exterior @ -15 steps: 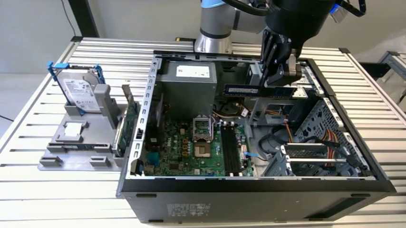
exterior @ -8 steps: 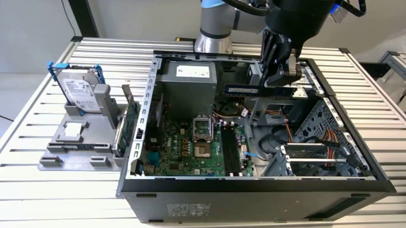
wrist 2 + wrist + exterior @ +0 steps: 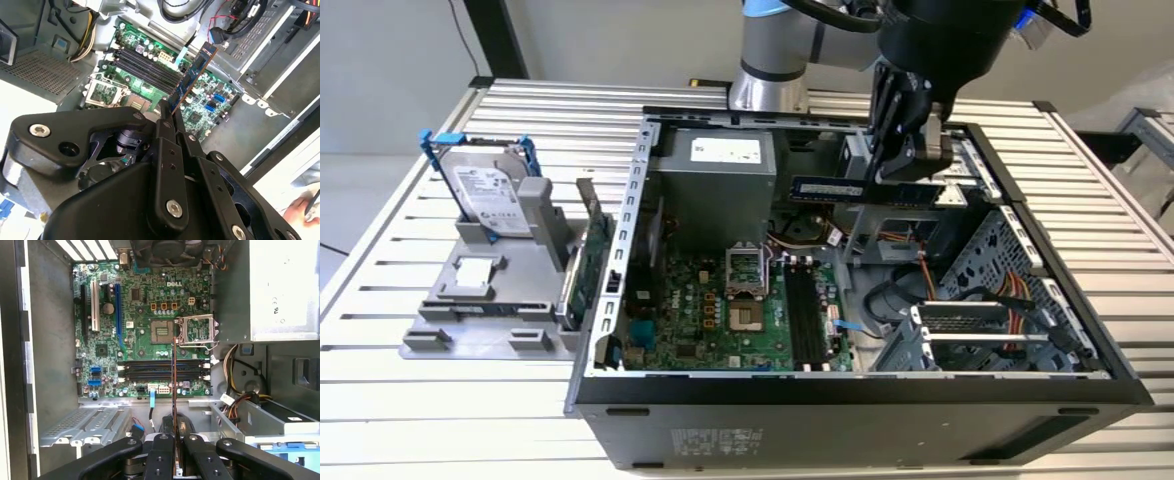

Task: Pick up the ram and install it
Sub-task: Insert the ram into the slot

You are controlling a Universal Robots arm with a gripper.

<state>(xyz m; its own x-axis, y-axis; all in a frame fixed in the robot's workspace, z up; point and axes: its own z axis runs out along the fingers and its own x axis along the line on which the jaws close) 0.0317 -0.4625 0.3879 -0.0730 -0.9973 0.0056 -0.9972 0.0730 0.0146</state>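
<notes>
At the exterior view's left, on your slatted table (image 3: 400,400), a grey holder (image 3: 480,300) carries the silver hard drive (image 3: 491,195) upright in its blue frame, and just beside it the green expansion card (image 3: 594,255) stands on edge, close against the wall of the open computer case (image 3: 854,410). Move your eye across into the case and you find the grey power supply (image 3: 720,190) at the back and the green motherboard (image 3: 707,310) lying flat on the floor, its black memory slots (image 3: 807,325) running side by side near the board's edge towards the exterior view's right. Above that, well clear of the board, you have the ram (image 3: 827,188) held level and on edge, next to the power supply. Your gripper (image 3: 881,188) has its two fingers closed down tight on the stick's flat faces, so that part of the stick juts out to either side of them in this view. In the second wrist view the gripper (image 3: 169,111) pinches the ram (image 3: 192,75), which slants out from the fingers (image 3: 165,125) over the slots (image 3: 145,65) without touching them. In the first wrist view you see the ram (image 3: 174,385) as a thin edge between the closed fingers of the gripper (image 3: 174,437), crossing the line of the slots (image 3: 150,371) beside the processor socket (image 3: 160,331).
</notes>
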